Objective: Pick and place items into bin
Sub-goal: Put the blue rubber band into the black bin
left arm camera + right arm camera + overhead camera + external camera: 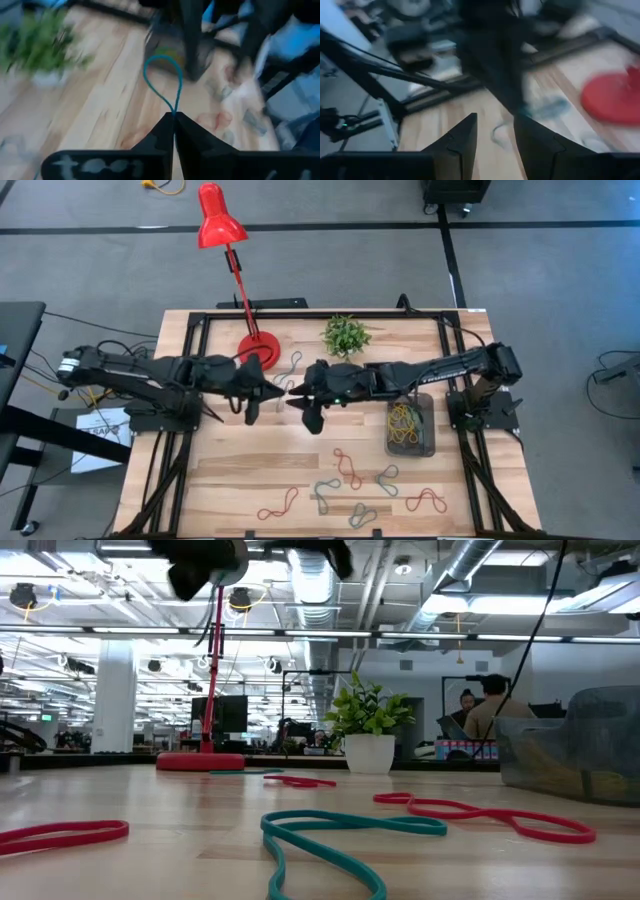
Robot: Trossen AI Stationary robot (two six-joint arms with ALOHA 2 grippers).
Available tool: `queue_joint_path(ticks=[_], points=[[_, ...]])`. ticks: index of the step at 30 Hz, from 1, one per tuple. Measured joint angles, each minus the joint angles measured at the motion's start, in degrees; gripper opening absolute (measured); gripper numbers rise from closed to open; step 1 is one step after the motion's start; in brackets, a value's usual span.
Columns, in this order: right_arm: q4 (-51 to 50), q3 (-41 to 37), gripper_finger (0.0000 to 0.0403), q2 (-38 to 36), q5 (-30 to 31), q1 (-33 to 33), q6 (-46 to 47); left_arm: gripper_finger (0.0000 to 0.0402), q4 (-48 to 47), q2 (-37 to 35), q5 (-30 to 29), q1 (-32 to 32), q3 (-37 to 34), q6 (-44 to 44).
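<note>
The left gripper [174,117], fingers pinched together on a thin teal rubber-band loop [162,80], hovers mid-table facing the right gripper [495,132], whose fingers stand apart. Beyond, the see-through dark grey rectangular bin [411,425] holds yellow bands.

No text, label, brand or number can be read in full anywhere

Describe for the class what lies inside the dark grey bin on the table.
Inside the bin, the high view shows a tangle of yellow bands with some green among them. How many there are, and anything beneath the tangle, cannot be seen. The right arm crosses the bin's far edge.
</note>
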Motion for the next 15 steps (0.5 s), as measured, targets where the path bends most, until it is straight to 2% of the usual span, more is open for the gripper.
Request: queue_joint_path(ticks=[4,8,15], points=[[2.77,-0.13,0.0123,0.42,-0.12,-0.81,-1.36,0.0,1.53,0.94,1.7,1.63,-0.05,-0.06],[1.74,-0.1,0.0123,0.35,0.28,-2.85,2.05,0.0,1.04,0.94,3.23,1.43,-0.05,-0.02],[-0.98,-0.1,0.0122,0.35,0.03,-4.22,4.25,0.0,0.01,0.87,2.15,1.38,-0.03,-0.02]])
